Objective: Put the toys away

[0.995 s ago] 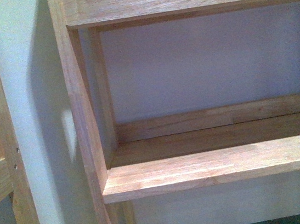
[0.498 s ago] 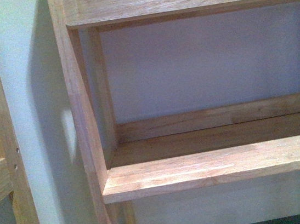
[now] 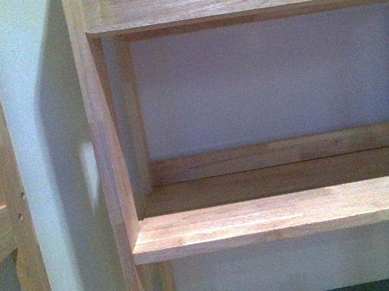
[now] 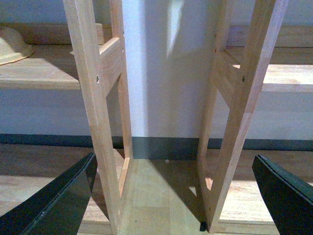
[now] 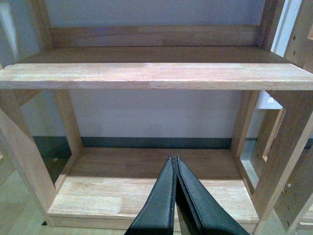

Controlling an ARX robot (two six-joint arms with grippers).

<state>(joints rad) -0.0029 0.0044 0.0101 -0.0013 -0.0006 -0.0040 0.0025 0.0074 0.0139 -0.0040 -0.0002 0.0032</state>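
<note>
No toys show clearly. In the left wrist view a pale yellow rounded shape (image 4: 11, 45) lies on a shelf board, cut off by the picture's edge; I cannot tell whether it is a toy. My left gripper (image 4: 174, 157) is open, its dark fingers (image 4: 58, 200) spread wide and nothing between them. It faces the gap between two wooden shelf units. My right gripper (image 5: 174, 159) is shut on nothing, and its tips point at the bottom board (image 5: 146, 188) of a shelf unit. Neither arm shows in the front view.
A wooden shelf unit fills the front view, with a bare shelf board (image 3: 276, 217) and a side post (image 3: 105, 150). Another unit's post (image 3: 2, 185) stands at the left. Upright posts (image 4: 95, 112) (image 4: 244, 107) flank a strip of floor (image 4: 161, 196). A middle shelf (image 5: 151, 74) spans the right unit.
</note>
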